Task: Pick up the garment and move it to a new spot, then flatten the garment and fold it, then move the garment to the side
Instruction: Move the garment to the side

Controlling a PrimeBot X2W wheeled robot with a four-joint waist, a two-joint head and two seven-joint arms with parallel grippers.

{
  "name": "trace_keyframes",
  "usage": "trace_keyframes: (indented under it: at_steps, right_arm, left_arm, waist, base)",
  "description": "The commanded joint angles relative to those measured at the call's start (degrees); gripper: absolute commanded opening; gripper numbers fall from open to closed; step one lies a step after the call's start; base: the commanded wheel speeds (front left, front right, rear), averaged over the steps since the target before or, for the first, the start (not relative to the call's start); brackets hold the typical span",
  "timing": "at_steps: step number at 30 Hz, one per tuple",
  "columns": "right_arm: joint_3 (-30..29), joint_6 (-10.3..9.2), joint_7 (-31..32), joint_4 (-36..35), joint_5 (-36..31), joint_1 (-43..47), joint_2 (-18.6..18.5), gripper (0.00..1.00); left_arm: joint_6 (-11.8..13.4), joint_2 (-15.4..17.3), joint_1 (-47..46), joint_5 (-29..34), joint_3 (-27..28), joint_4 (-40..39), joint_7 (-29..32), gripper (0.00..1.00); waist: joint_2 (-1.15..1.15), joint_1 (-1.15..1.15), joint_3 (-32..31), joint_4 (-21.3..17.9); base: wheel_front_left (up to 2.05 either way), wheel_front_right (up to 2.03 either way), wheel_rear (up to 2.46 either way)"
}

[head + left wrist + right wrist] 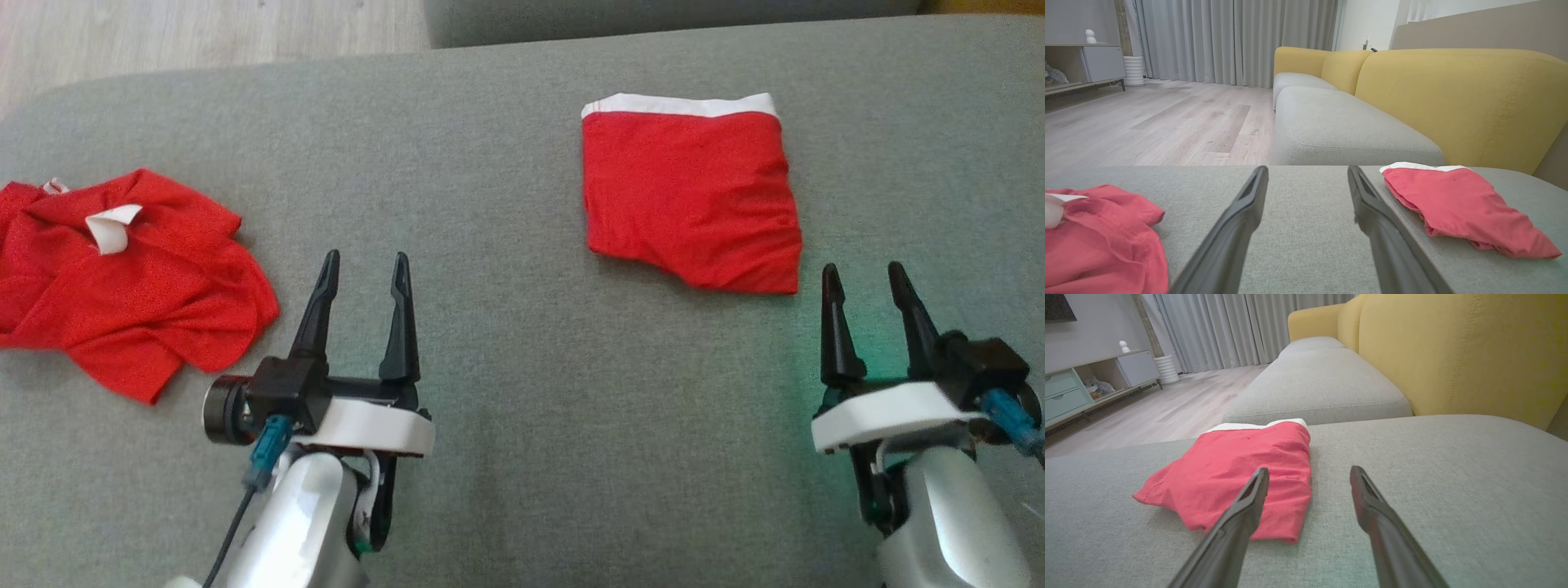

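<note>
A folded red garment with a white waistband [690, 196] lies flat on the grey cushion, right of centre; it also appears in the left wrist view [1461, 204] and the right wrist view [1241, 473]. A second red garment [114, 278], crumpled with a white label, lies at the left, and in the left wrist view [1098, 241]. My left gripper [365, 265] [1307, 173] stands open over bare cushion between the two garments. My right gripper [864, 273] [1309, 473] is open just right of the folded garment's near corner, holding nothing.
The grey seat cushion [506, 343] spans the view, with wooden floor [204, 33] beyond its far left edge. A yellow sofa back [1453, 98] and a further grey cushion [1339, 126] lie ahead. A low cabinet [1090, 388] stands by the curtains.
</note>
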Motion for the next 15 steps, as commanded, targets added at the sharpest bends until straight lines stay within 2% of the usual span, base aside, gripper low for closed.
trace_keyframes:
  at_steps: [1, 7, 15]
  right_arm:
    - [1.2, -0.04, -0.6, -1.9, -0.8, -2.6, 0.2, 1.00]
    - [0.4, -0.04, 1.9, 0.6, -1.6, -8.0, -0.2, 1.00]
    - [-2.0, -0.04, 9.2, 10.0, 1.5, -18.6, -2.1, 1.00]
  left_arm:
    - [-0.3, 0.5, -1.8, 0.0, 1.5, -1.6, -0.3, 1.00]
    - [-0.2, 0.5, -3.3, 0.0, 0.5, -2.1, -0.3, 1.00]
    - [0.1, 0.5, -5.5, -0.4, -0.9, -2.2, -0.3, 1.00]
  waist:
    - [0.00, 0.01, 0.5, 0.4]
    - [0.00, 0.01, 3.3, 2.3]
    - [0.00, 0.01, 7.4, 5.4]
  base:
    - [0.00, 0.00, 0.00]
    - [0.00, 0.00, 0.00]
    - [0.00, 0.00, 0.00]
